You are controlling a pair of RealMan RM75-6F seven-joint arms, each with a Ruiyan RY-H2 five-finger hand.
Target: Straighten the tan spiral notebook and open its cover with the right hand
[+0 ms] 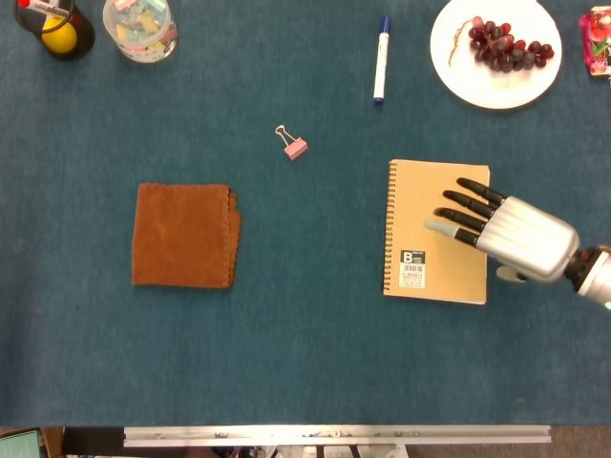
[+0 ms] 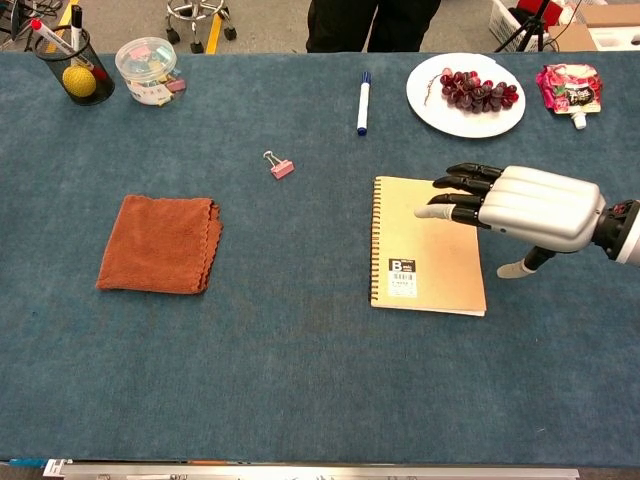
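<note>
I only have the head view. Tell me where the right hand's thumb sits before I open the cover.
Observer: In the chest view the right hand has its thumb pointing down, off the notebook's right edge, with the tip at the table.
Operator: Check what is behind the table's far edge.
Observer: Someone in dark trousers stands there, beyond the marker.
Operator: Identify the red thing cut off at my top right.
Observer: A red pouch with a white spout, just right of the grape plate.
</note>
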